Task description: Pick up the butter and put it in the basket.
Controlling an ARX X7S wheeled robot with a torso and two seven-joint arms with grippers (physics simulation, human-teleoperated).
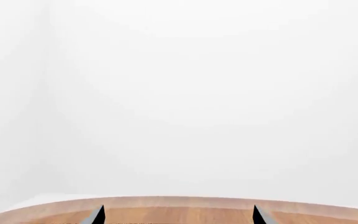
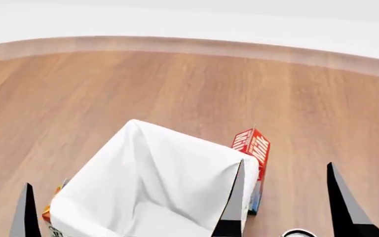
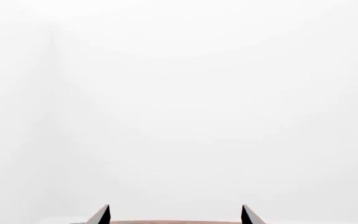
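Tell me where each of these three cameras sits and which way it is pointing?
Head view: on the robot's head, looking down on the wooden table, the basket and a red carton; both tools' dark fingertips show.
Left wrist view: near the left tool, facing a white wall over the table's edge; two fingertips show, spread.
Right wrist view: near the right tool, facing almost only white wall; two fingertips show, spread.
Shared: both wrist views show wall and table edge.

light: bright, even, diffuse | shadows: faint | wrist views: washed-out white, perhaps overexposed | edges: bowed
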